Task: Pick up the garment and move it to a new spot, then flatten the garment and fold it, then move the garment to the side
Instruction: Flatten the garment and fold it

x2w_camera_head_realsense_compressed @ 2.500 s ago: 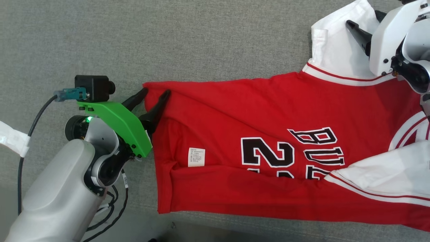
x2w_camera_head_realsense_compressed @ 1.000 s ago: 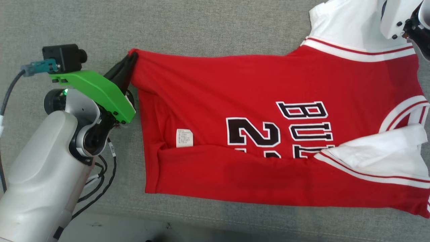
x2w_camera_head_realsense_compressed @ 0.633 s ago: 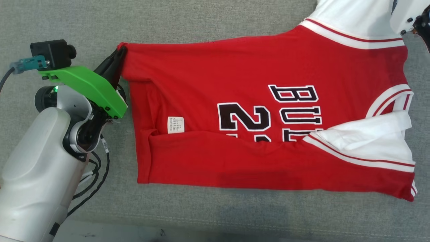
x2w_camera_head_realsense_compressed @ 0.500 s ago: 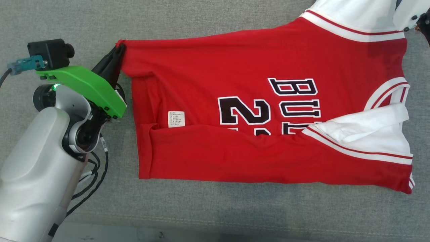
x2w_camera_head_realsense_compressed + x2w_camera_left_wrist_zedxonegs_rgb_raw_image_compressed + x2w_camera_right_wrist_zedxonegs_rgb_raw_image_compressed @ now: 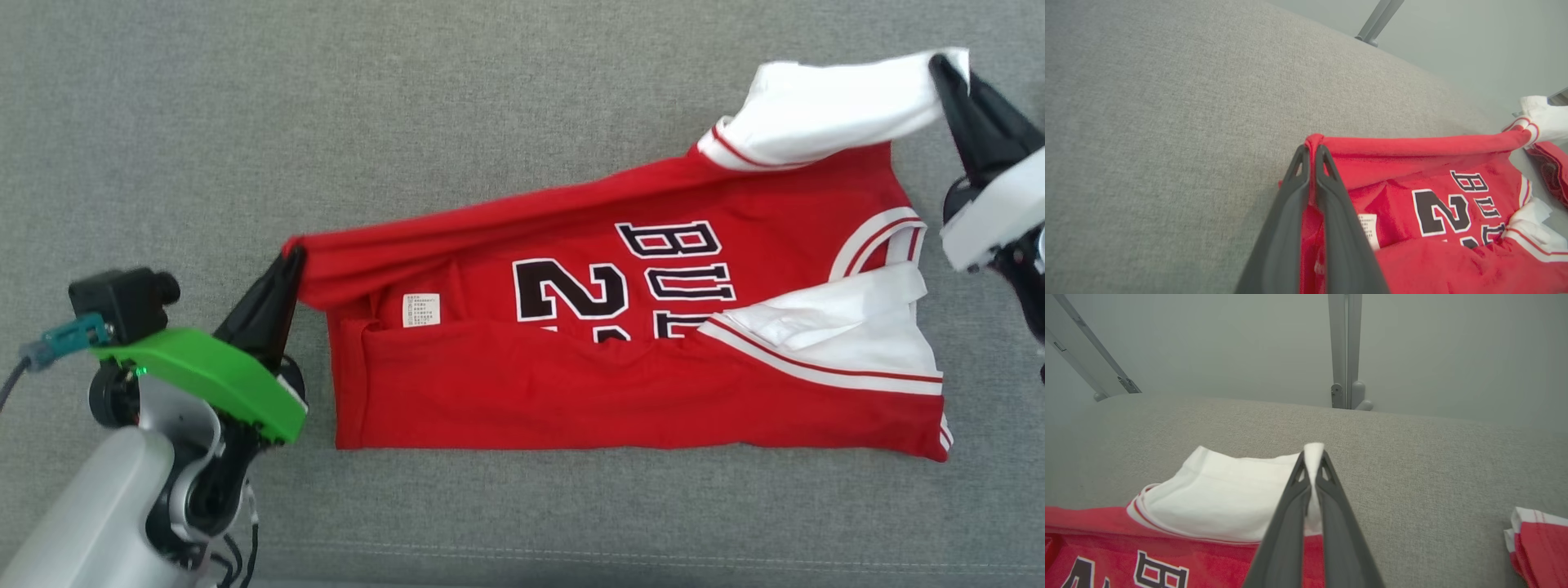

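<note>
The garment [image 5: 620, 359] is a red jersey with white sleeves and black lettering, lying on the grey surface with its near edge folded over. My left gripper [image 5: 292, 260] is shut on the garment's far hem corner [image 5: 1314, 143], lifting that edge. At the right, my right gripper [image 5: 947, 69] is shut on the tip of the far white sleeve [image 5: 1312, 451], holding it raised off the surface. The far edge of the jersey hangs stretched between the two grippers. The other white sleeve [image 5: 849, 322] lies folded across the chest.
Grey upholstered surface [image 5: 408, 122] spreads on all sides of the garment. Another folded red and white cloth [image 5: 1539, 543] lies to the right of my right gripper. Metal frame posts [image 5: 1345, 351] stand behind the surface's far edge.
Both grippers have lifted the garment's far edge. The head view has also shifted, bringing my right gripper's fingers into sight.
</note>
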### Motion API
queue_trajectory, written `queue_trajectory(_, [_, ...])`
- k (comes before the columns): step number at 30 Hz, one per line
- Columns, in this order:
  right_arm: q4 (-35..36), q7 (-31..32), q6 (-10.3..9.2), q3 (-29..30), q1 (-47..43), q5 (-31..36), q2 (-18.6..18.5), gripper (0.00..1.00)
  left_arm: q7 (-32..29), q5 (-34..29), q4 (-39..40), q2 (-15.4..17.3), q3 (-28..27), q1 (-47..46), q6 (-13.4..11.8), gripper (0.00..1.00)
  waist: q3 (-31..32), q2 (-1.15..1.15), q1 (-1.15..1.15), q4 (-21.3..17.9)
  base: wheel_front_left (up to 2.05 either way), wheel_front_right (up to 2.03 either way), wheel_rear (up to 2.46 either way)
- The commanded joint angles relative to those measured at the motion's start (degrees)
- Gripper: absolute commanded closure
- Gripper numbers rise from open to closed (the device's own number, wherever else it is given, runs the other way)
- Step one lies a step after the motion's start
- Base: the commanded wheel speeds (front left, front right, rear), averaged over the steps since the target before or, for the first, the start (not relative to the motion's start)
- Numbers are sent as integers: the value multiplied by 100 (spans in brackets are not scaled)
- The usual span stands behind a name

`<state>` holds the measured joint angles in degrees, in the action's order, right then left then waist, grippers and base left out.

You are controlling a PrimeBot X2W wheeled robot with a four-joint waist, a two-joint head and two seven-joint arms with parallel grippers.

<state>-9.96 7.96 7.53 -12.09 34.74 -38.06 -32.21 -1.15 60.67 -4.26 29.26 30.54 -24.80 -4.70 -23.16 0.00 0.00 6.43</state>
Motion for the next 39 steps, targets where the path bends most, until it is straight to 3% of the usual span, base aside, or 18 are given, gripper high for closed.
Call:
queue_trajectory(1, [231,46,-9,152,-397,20,100,100,26,40,186,125,-6,327,-100,100,276,0,0,-190,0,0,0])
queue_trajectory(8, [1003,268,-8,652,-1796,157,718,100,-3,232,803,349,32,1303,-370,100,491,0,0,-373,0,0,0])
queue_trajectory(15, [1051,302,-8,703,-2212,363,1082,100,7,255,773,280,67,1423,-450,100,530,0,0,-431,0,0,0])
queue_trajectory(26, [1191,237,-8,688,-2266,465,1237,100,176,227,724,362,-126,1331,-512,100,576,0,0,-477,0,0,0])
queue_trajectory(39, [1031,185,-8,713,-2692,491,1545,100,282,131,251,212,34,1439,-456,100,587,0,0,-553,0,0,0])
